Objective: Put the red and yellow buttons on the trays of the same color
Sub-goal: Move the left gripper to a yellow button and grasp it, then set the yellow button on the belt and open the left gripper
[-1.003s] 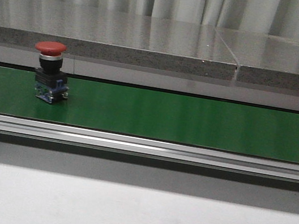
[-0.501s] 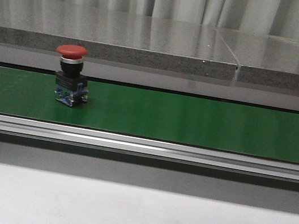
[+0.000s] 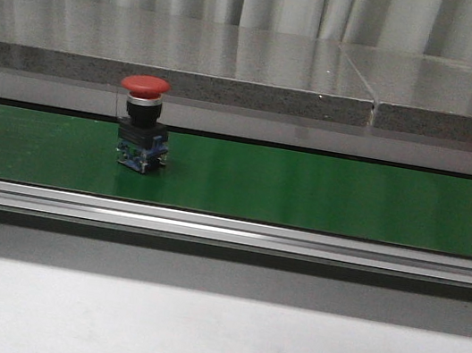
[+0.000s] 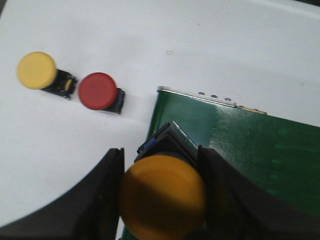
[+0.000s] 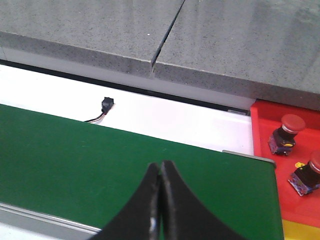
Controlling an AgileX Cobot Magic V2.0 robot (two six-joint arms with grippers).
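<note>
Yellow button [image 4: 162, 196] between left claw [image 4: 161, 187] fingers

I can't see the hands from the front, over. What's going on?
Left hand shut on yellow mushroom-cap button. Right hand shut, empty. Red mushroom-cap button upright on green belt, nothing blocking it.

Black, curved, smooth claw fingers [image 4: 107, 200]

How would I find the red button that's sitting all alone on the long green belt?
Find the long green belt running across the front view. Toward its left stands the red button, upright on a black and blue base. It is the only thing on the belt there, its mushroom cap bright red.
</note>
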